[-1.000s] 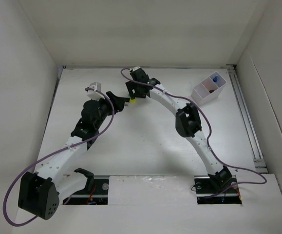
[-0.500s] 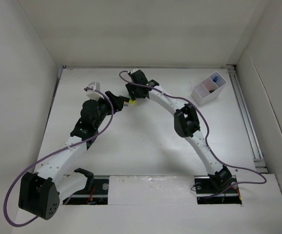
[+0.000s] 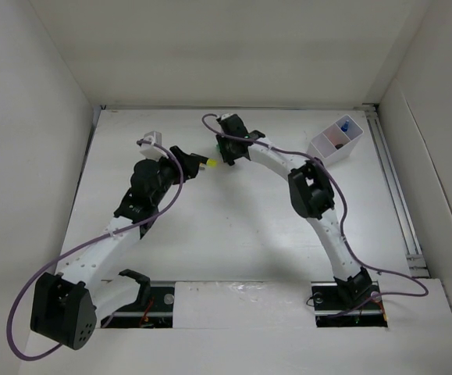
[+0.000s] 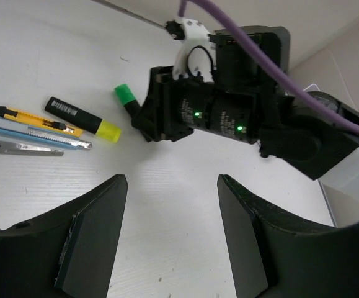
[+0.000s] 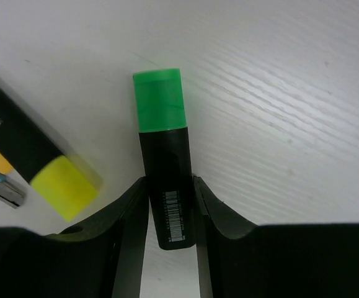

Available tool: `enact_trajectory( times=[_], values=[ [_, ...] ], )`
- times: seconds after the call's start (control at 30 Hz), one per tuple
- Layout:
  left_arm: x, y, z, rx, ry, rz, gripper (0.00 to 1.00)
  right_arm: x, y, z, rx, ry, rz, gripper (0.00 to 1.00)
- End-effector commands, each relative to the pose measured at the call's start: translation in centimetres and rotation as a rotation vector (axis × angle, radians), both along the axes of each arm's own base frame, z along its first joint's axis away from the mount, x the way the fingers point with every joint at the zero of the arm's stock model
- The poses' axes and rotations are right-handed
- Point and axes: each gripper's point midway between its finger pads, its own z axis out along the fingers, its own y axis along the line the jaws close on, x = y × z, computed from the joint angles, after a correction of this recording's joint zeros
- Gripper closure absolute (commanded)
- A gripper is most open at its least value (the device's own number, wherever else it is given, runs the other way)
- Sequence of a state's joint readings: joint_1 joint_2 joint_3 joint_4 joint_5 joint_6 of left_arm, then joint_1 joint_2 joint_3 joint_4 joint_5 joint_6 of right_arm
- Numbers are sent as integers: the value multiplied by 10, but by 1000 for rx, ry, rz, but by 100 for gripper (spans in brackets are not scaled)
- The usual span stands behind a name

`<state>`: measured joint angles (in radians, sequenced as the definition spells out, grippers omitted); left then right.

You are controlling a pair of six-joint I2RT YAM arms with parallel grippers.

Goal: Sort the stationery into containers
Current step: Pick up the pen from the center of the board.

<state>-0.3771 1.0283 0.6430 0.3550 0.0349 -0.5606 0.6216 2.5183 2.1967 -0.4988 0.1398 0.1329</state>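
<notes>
One green highlighter [image 5: 163, 155] was clamped in the right gripper [image 5: 170, 200], near the yellow highlighter [image 5: 39, 166] — the left gripper [image 4: 170, 186] jaws stood apart.

Left gripper [image 4: 172, 186] spread wide; right gripper [image 4: 140, 118] clamps green highlighter [image 4: 125, 95]; yellow highlighter [image 4: 83, 119] beside.

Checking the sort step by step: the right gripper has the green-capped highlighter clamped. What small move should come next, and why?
Probably swing it right toward the white box. The right gripper pinches the green-capped highlighter by its black barrel, the yellow-capped highlighter lies close beside it, and the box sits farther right.
</notes>
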Motion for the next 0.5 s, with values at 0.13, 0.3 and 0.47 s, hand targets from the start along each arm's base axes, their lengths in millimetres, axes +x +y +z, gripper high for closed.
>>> enact_trajectory(
  times=[0.13,0.3,0.47],
  values=[
    [5,-8,4,-18,-15,-39,47,13,-37,48,181,-36,-135,94],
    [6,-22,-7,-39,29,-98,52,5,-45,81,386,-21,-170,100],
    [10,-22,-23,-77,95,-69,62,-30,-45,124,594,-48,-189,99]
  ],
)
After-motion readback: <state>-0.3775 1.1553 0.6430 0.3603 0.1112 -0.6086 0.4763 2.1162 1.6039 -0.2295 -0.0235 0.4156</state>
